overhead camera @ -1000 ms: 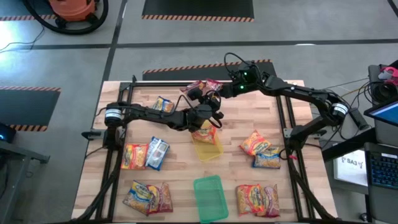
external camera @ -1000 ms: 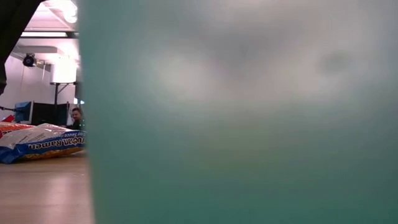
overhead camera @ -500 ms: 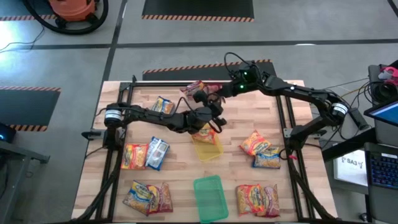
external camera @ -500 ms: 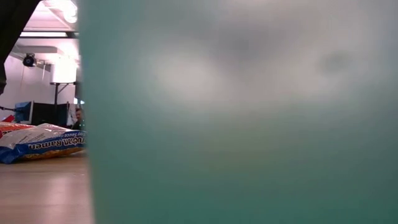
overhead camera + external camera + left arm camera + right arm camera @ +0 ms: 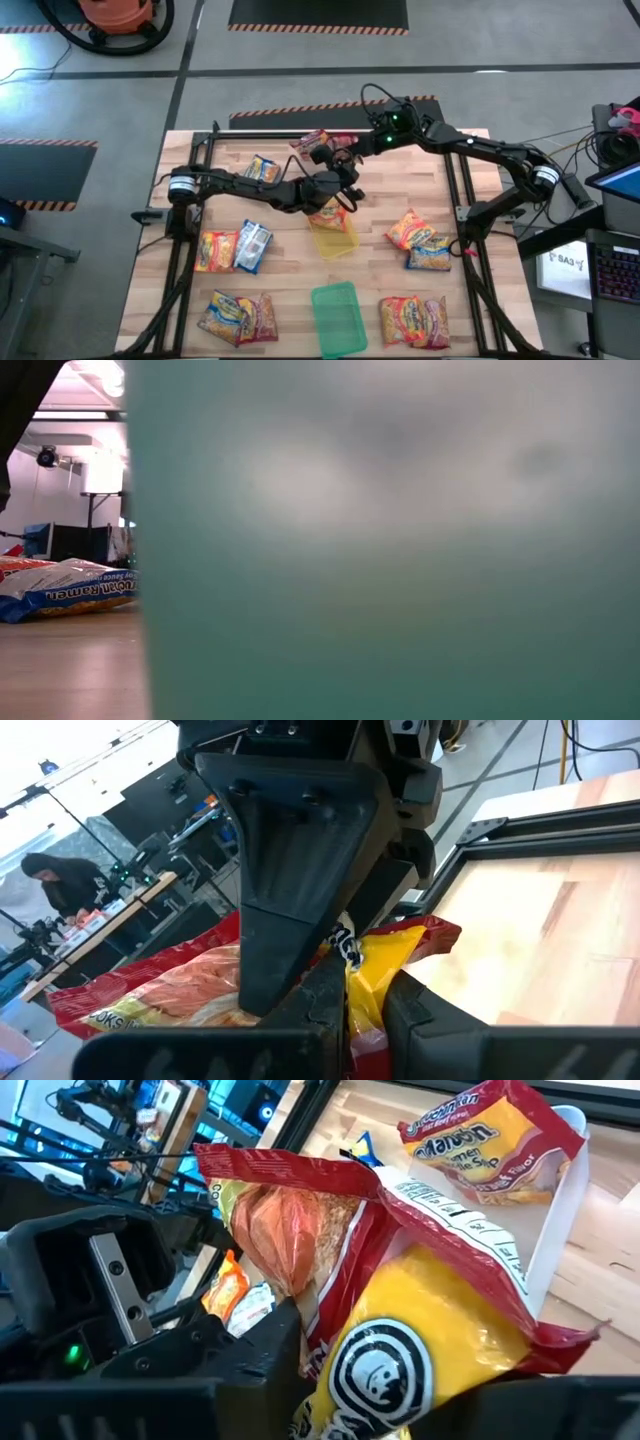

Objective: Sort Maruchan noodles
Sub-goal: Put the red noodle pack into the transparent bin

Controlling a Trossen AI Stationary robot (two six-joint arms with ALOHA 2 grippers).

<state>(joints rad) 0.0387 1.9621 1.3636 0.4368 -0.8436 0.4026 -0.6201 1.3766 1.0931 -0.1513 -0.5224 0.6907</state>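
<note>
A red-and-yellow noodle packet (image 5: 400,1310) is held above the middle of the counter (image 5: 390,190), pinched by the closed left tool (image 5: 335,195) and also grasped by the right tool (image 5: 345,160). A yellow tray (image 5: 335,235) lies just nearer.

red/yellow packet (image 5: 420,1310), green tray (image 5: 337,317), yellow tray (image 5: 335,236)
</note>
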